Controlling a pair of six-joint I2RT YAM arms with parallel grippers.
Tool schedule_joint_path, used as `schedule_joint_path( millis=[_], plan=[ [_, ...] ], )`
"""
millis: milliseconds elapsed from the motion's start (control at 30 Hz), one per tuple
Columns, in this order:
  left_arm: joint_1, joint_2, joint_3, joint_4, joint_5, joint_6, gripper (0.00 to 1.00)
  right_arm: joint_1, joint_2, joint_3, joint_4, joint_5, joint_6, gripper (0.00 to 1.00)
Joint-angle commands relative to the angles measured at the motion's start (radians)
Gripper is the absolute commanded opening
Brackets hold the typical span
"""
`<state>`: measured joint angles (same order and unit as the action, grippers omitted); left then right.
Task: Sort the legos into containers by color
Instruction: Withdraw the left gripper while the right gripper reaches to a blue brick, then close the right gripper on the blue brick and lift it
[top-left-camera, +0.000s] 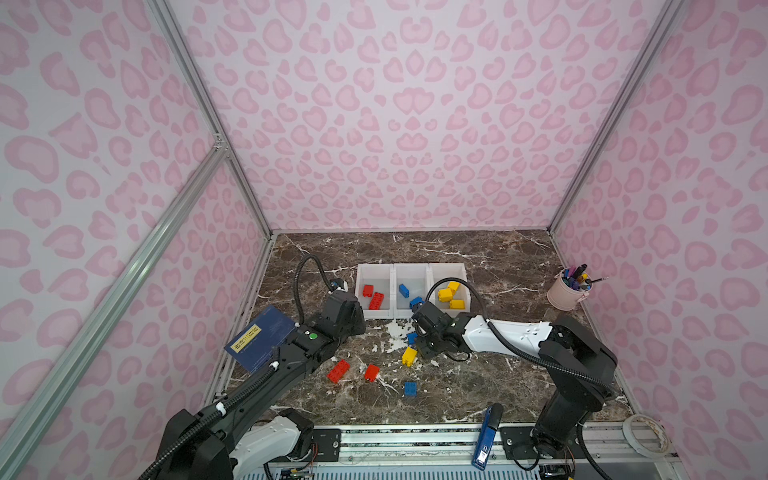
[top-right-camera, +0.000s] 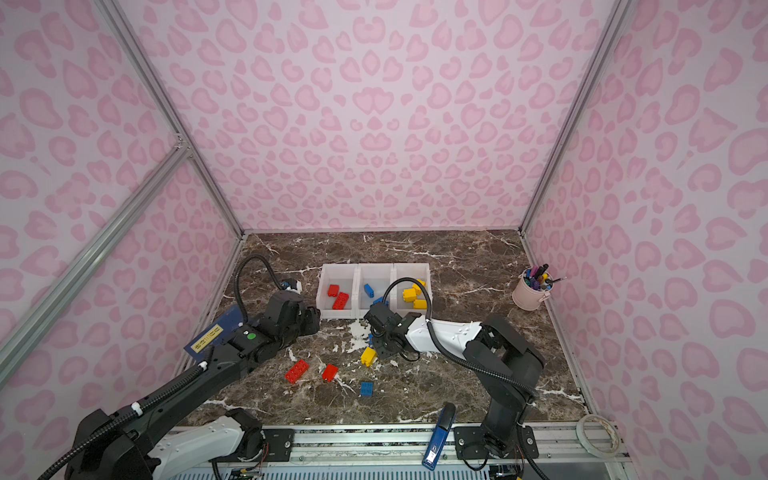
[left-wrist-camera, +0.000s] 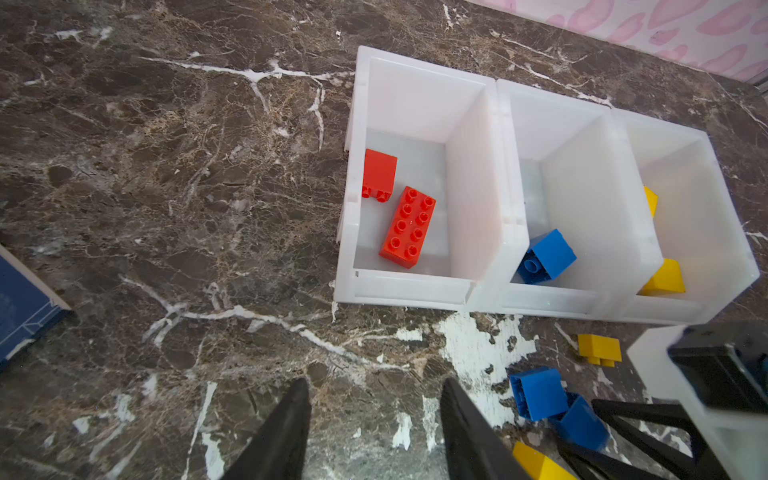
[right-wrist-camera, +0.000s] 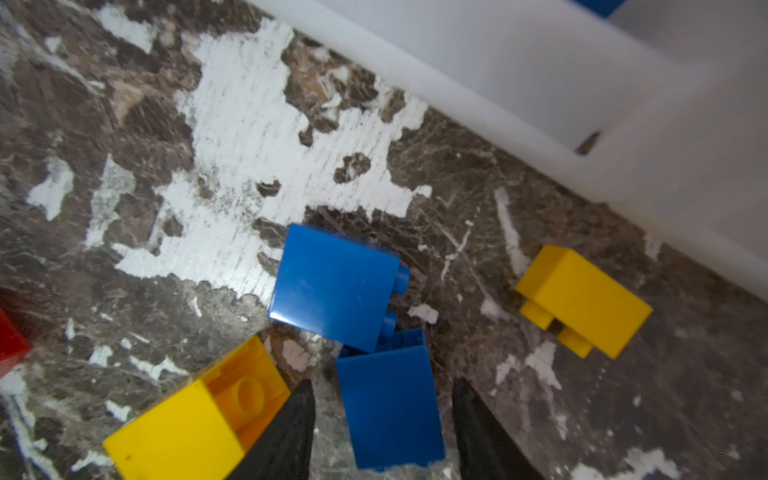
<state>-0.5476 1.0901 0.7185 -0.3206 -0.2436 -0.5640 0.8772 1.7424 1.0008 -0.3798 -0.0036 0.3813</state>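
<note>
Top views: dark brown marble tabletop (top-left-camera: 498, 266), and at its middle a joined row of three white plastic open-top bins (top-left-camera: 411, 271), with red bricks in the left one, blue in the middle, yellow in the right. In front of the red bin, the black left gripper (left-wrist-camera: 375, 381): moderately parted, gripping nothing, only bare marble between its fingers, well apart from any loose brick. Just in front of the middle bin, the black right gripper (right-wrist-camera: 381, 382), pointing down and plainly the nearer of the two: open, set astride a small solid-blue studded plastic brick (right-wrist-camera: 390, 411), with a thin strip of marble visible on either side, so seemingly not yet clamped. Lies on its side, smooth glossy wall up, slightly longer along the fingers than across them; closing would pinch the shorter width. Touching its far end, a second blue brick (right-wrist-camera: 332, 286), also on its side, studs showing along one edge; likely to be nudged on the lift. Just beside one finger, a yellow brick (right-wrist-camera: 187, 428) with its hollow underside showing; near the bin lip, a smaller yellow brick (right-wrist-camera: 582, 299). Farther out in a top view, an oblong red brick (top-left-camera: 338, 370), a short red brick (top-left-camera: 371, 372) and a flat blue brick (top-left-camera: 410, 388), not yet sorted. Likely destination for the straddled piece: the middle bin, straight beyond the jaws.
</note>
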Motion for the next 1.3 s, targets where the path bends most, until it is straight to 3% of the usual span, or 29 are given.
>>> schedule_joint_path(
  millis=[0, 500, 1267],
  plan=[
    [-0.002, 0.005, 0.001, 0.022, -0.024, -0.01, 0.53, 0.005, 0.022, 0.01, -0.029, 0.013, -0.012, 0.52],
    [-0.017, -0.021, -0.06, 0.046, -0.04, -0.045, 0.54, 0.017, 0.039, 0.015, -0.024, 0.034, -0.001, 0.38],
    [-0.021, -0.029, -0.074, 0.042, -0.052, -0.045, 0.54, -0.048, -0.1, 0.051, -0.092, 0.031, -0.046, 0.35]
  ],
)
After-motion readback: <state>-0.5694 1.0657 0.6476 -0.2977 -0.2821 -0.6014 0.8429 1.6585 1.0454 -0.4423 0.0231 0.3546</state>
